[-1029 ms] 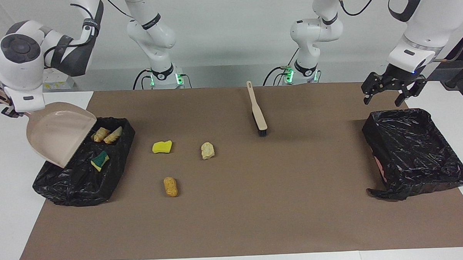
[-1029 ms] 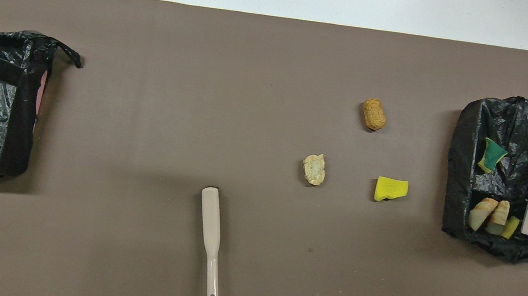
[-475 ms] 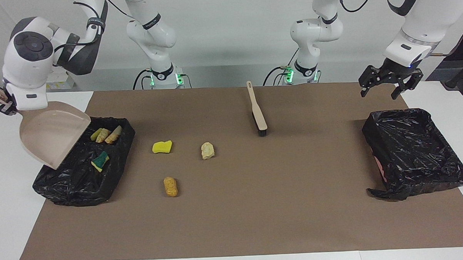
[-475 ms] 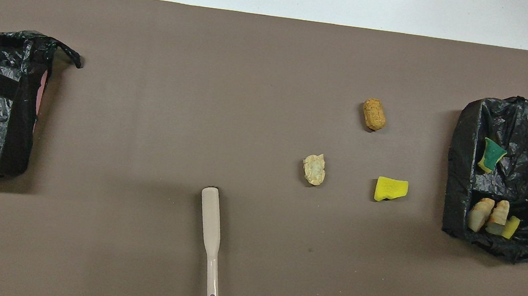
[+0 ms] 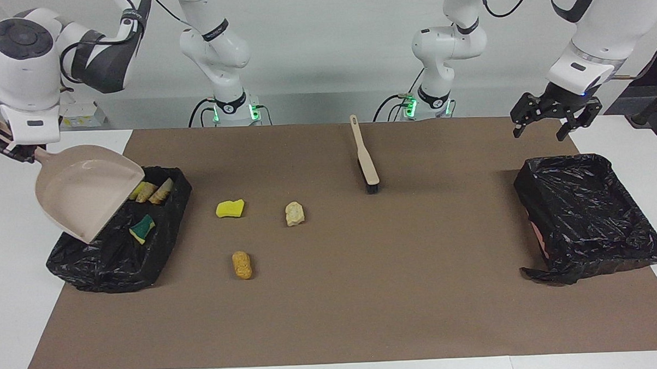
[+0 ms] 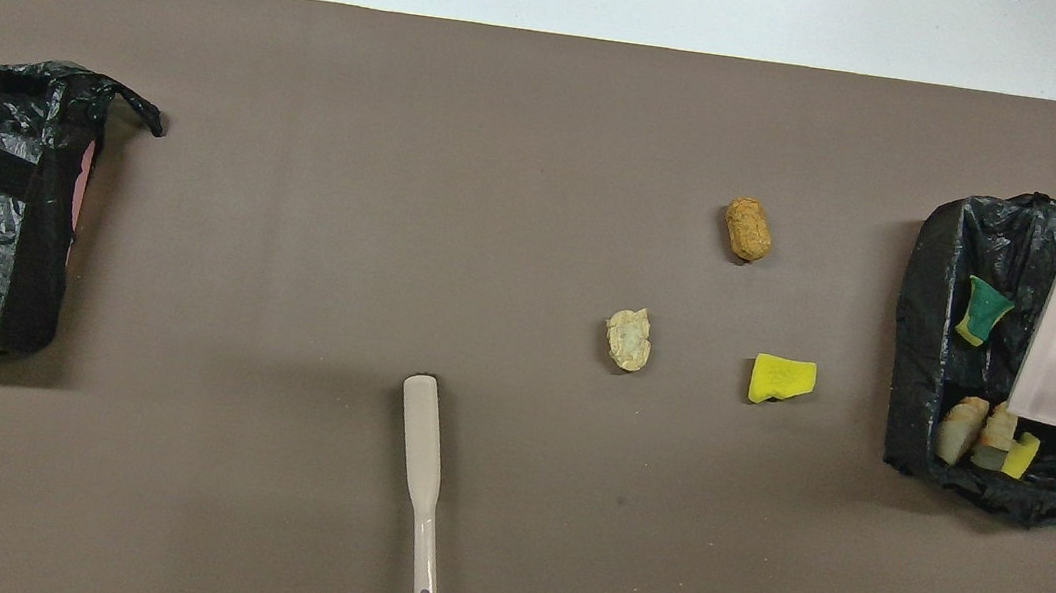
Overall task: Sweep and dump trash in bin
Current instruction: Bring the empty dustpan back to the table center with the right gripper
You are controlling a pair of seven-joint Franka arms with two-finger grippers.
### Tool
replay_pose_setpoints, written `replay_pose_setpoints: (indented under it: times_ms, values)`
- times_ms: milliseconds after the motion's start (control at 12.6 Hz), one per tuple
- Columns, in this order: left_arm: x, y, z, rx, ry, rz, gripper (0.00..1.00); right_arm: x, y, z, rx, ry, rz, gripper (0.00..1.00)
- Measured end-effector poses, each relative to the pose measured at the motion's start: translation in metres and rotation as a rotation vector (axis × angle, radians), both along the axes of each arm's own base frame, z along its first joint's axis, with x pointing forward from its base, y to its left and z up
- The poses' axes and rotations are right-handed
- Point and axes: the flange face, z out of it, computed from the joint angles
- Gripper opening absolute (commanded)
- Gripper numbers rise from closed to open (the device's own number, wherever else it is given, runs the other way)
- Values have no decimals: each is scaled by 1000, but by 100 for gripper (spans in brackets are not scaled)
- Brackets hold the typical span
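At the upper left of the facing view, the right end effector (image 5: 11,151) is pinched tight on the handle of the beige dustpan (image 5: 85,190), which hangs tilted with its open lip down over the black-lined bin (image 5: 161,250) at the right arm's end of the surface. Against half a second ago, the pan has swung back in over the bin: in the overhead view it now covers more of the liner at the right edge of the frame and part of the tan lumps. The pan looks empty, so the dump seems done and this reads as a last shake or the start of a carry-back. Inside that bin lie a green-backed sponge chunk (image 6: 984,310) and a cluster of tan and yellow scraps (image 6: 981,445). Three pieces of trash are unswept on the brown mat: a yellow sponge chunk (image 5: 230,208) nearest the bin, a pale lump (image 5: 294,213) toward the frame's middle, and an orange lump (image 5: 242,264) lower in the facing view. At the upper right of the facing view, the left end effector (image 5: 544,128) hangs with its fingers spread wide above the second lined bin (image 5: 592,219), a little higher than a second ago, holding nothing. The brush (image 5: 364,155) lies untouched at upper centre, so another sweep is needed.
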Motion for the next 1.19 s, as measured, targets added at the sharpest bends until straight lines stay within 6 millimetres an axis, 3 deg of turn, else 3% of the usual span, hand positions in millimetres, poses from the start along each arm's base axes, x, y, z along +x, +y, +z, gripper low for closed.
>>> replay_pose_setpoints:
  times_ms: [475, 870, 1187]
  values:
    - [0, 0, 0, 0, 0, 0, 100, 24, 131, -9, 174, -238, -241, 0]
    - [0, 0, 0, 0, 0, 0, 100, 29, 254, -34, 281, -387, -563, 0]
    - [0, 0, 0, 0, 0, 0, 100, 24, 368, -58, 348, -455, -798, 0]
